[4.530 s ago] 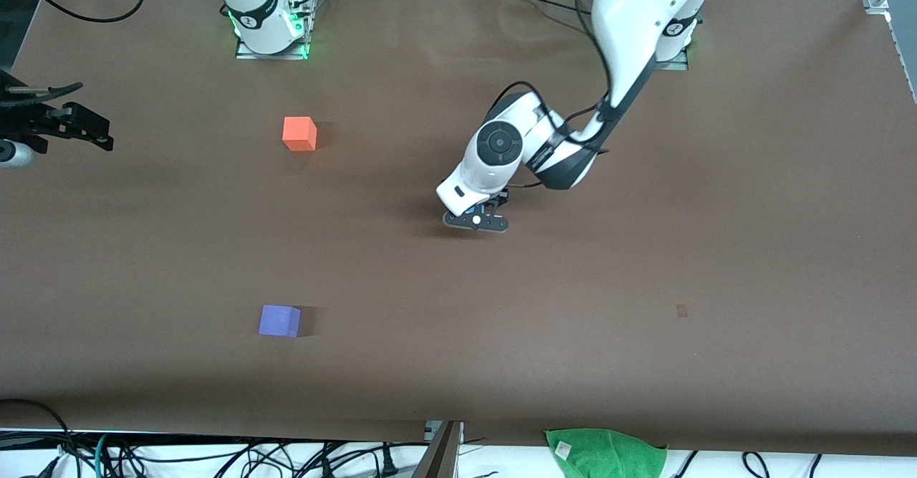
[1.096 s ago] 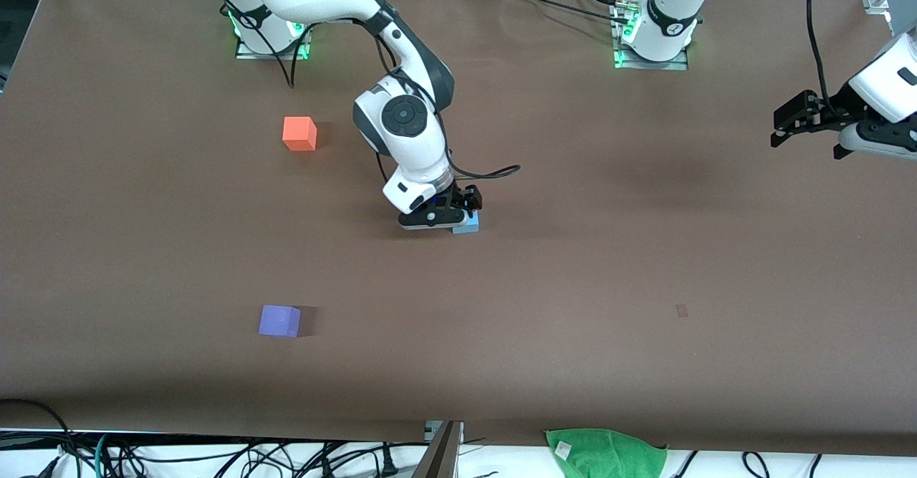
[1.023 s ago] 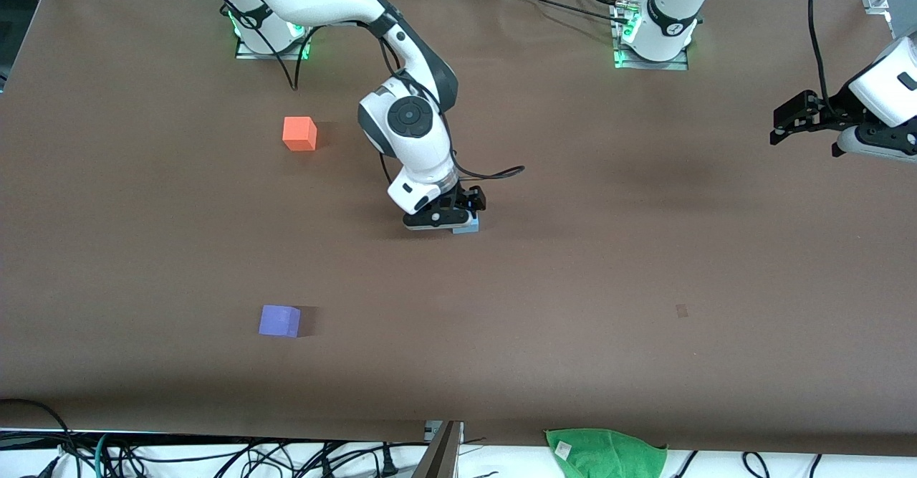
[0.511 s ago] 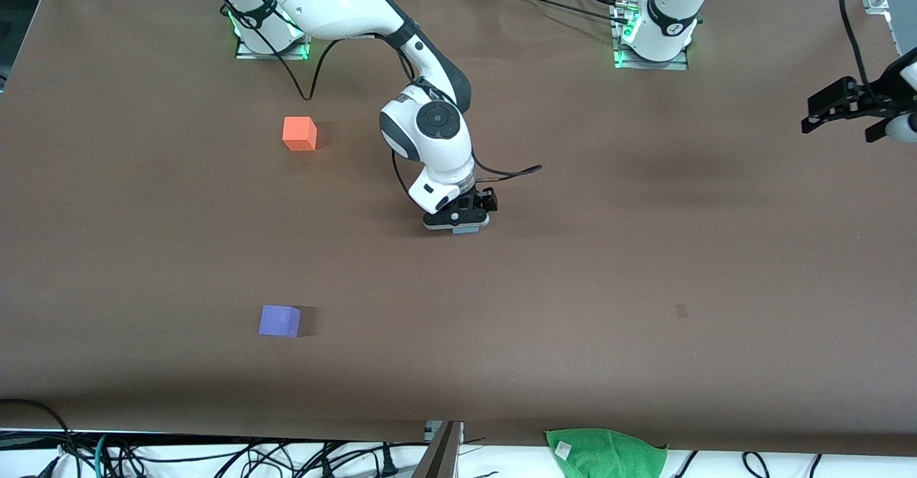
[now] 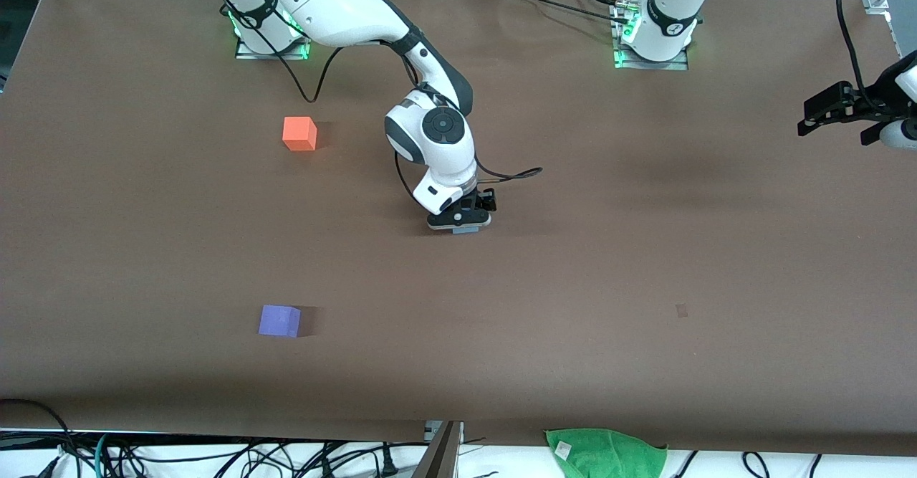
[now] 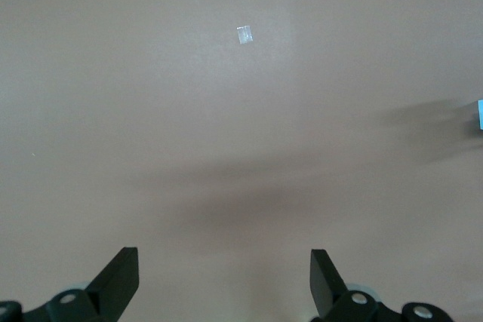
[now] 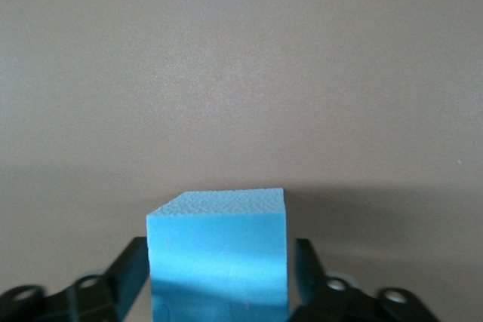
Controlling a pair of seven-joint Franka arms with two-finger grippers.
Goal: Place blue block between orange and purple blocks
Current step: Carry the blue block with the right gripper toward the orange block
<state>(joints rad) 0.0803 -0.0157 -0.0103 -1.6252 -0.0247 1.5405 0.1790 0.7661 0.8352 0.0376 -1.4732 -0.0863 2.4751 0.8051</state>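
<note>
The blue block point(image 7: 219, 262) rests on the table in the middle, with only a sliver showing under my right gripper point(image 5: 461, 221). In the right wrist view my right gripper point(image 7: 220, 250) is down around the block, with an open finger beside each of two sides. The orange block point(image 5: 299, 134) lies toward the right arm's end, farther from the front camera. The purple block point(image 5: 279, 321) lies at the same end, nearer the camera. My left gripper point(image 5: 833, 130) waits open and empty above the left arm's end of the table; it also shows in the left wrist view point(image 6: 225, 262).
The brown table point(image 5: 645, 263) bears a small dark mark point(image 5: 681, 310) toward the left arm's end. A green cloth point(image 5: 605, 453) lies off the table's edge nearest the front camera. Cables trail along that edge.
The left arm left the middle and drew back to its own end. The right arm came in, slid over the blue block, lowered around it, and has barely moved in the last half second.
</note>
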